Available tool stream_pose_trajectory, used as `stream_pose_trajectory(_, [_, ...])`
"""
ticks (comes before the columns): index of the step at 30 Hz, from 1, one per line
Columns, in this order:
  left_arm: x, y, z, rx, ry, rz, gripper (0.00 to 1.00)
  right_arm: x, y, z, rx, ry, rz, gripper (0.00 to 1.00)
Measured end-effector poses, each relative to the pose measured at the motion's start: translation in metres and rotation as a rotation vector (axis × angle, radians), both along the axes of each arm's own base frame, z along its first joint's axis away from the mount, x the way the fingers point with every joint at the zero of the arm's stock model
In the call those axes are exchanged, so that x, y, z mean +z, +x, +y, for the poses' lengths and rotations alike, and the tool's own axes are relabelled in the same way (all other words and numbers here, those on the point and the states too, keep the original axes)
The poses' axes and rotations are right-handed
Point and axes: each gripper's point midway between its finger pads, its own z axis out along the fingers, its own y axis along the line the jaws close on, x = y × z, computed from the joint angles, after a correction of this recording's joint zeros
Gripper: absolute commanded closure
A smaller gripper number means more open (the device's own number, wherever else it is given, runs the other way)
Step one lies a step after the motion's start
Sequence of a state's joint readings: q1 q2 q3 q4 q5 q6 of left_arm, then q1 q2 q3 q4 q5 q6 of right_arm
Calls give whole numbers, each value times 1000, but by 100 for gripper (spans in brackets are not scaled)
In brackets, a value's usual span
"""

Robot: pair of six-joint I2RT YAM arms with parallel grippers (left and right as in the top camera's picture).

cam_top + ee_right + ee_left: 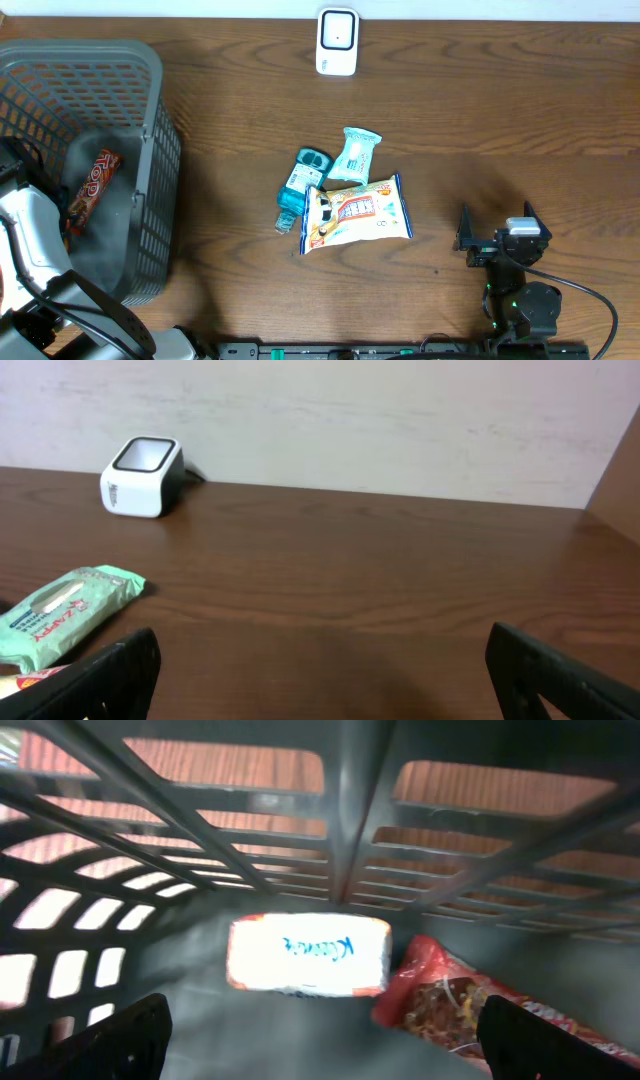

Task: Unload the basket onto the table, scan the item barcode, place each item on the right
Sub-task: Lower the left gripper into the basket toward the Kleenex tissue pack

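The barcode scanner, a small white box with a dark window, stands at the table's back edge; the right wrist view shows the scanner far left. Three items lie mid-table: a teal pack, a mint green pack and a yellow-white snack bag. My right gripper rests open and empty low at the right, well clear of them. My left gripper hangs open inside the grey basket, above a white pack with blue writing and a red wrapper, touching neither.
The grey mesh basket fills the table's left end, with a red snack bar on its floor. My left arm reaches into it from the lower left. The green pack lies left of the right gripper's fingers.
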State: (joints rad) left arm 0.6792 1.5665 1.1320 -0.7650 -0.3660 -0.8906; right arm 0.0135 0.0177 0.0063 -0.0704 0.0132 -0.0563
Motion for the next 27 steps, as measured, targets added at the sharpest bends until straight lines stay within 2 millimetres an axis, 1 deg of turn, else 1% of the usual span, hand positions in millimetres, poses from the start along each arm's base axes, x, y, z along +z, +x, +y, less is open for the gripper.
stream_pose_trajectory(11, [-8,3,11,16,63,-32,2,0,0,0,0,0,0,1])
stream_pose_trajectory(15, [-7,3,12,15,70,-32,1,0,0,0,0,0,0,1])
stream_pose_trajectory(17, [-8,3,13,11,73,-30,4,0,0,0,0,0,0,1])
stream_pose_trajectory(24, [-8,2,14,-2,78,-18,4,0,0,0,0,0,0,1])
stream_pose_trajectory(25, [-8,2,14,-2,80,-17,5,0,0,0,0,0,0,1])
stream_pose_trajectory(27, [-9,2,15,-2,86,-14,12,0,0,0,0,0,0,1])
